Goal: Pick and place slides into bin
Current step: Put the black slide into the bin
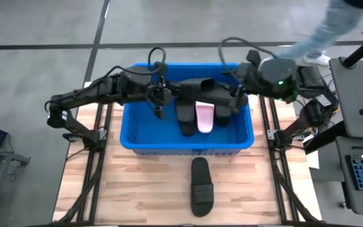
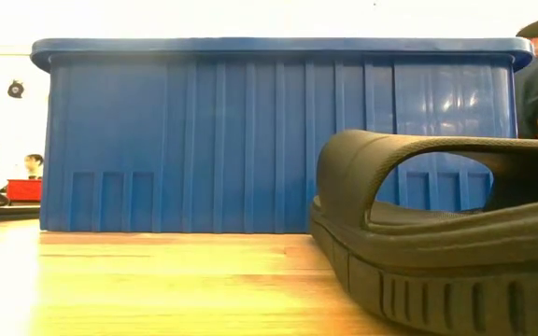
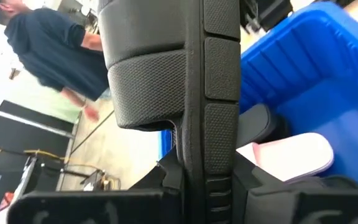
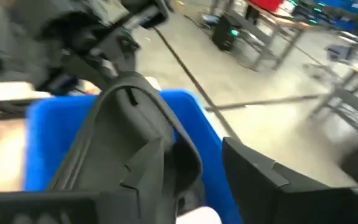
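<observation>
Both grippers are over the blue bin (image 1: 137,135). The left gripper (image 1: 159,106) is inside its left half with fingers closed on a black slide in the left wrist view. The right gripper (image 1: 234,96) is at the bin's far right corner, letting go of the same black slide (image 4: 135,137). Its far finger (image 4: 272,180) stands apart from the sandal, so the jaws look to be parting, though the blur makes me unsure.

The bin holds several black slides plus a pink-white slide (image 1: 205,117) near the middle. One more black slide (image 1: 201,185) lies on the wooden table (image 1: 137,189), just in front of the bin.

Risks:
- If the left jaws let go here, the slide could catch the bin's far rim and tip outside.
- The two arms are close over the bin, so a crossing move could clip one against the other.
- A person's sleeve (image 1: 323,34) reaches in behind the bin, beyond the right arm.

Hidden:
- The low view shows only the bin wall and the table slide.
- Contents under both arms are masked, and I can't get an exact slide count.
</observation>
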